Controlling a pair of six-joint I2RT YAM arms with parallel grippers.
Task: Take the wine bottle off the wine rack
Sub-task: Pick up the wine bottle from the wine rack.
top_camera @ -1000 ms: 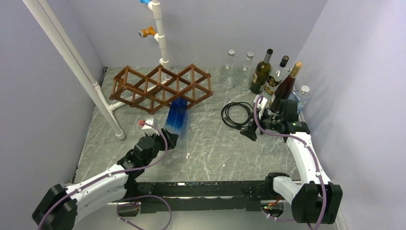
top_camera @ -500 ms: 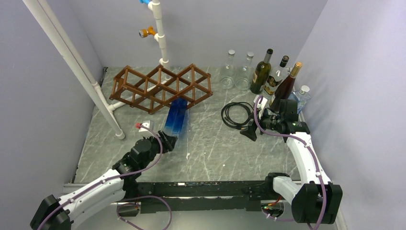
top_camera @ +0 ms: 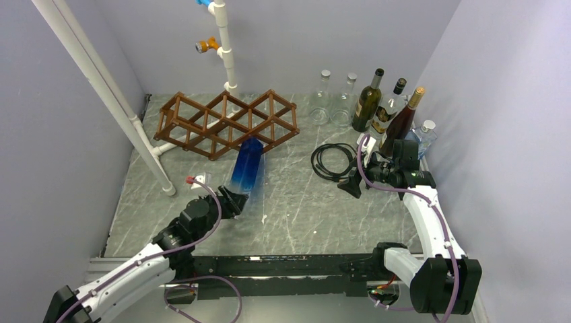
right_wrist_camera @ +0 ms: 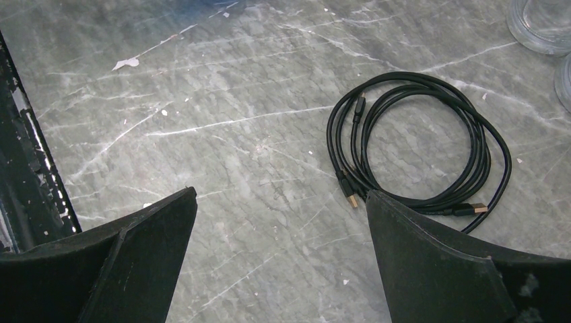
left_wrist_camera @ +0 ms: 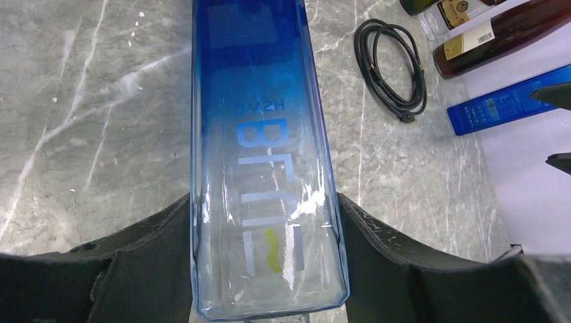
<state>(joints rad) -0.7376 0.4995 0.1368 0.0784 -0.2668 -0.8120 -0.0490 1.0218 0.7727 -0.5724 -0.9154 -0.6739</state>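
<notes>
Over our grey marble desk (top_camera: pixel 296 202), our left gripper (top_camera: pixel 236 196) clamps the blue wine bottle (top_camera: pixel 248 165), its far end seemingly almost free of the wine rack (top_camera: pixel 202 124); our right gripper (top_camera: pixel 352 183) gapes empty.

Grey marble-veined worktop (top_camera: pixel 296 202), scuffed with white flecks; plain pale lilac walls (top_camera: pixel 323 40) enclose it on three sides; white pipes (top_camera: pixel 101 87) stand at left and rear; even, diffuse light.

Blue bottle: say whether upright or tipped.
Tipped: the blue bottle lies lengthwise, base in the left gripper, far end toward the wine rack.
</notes>
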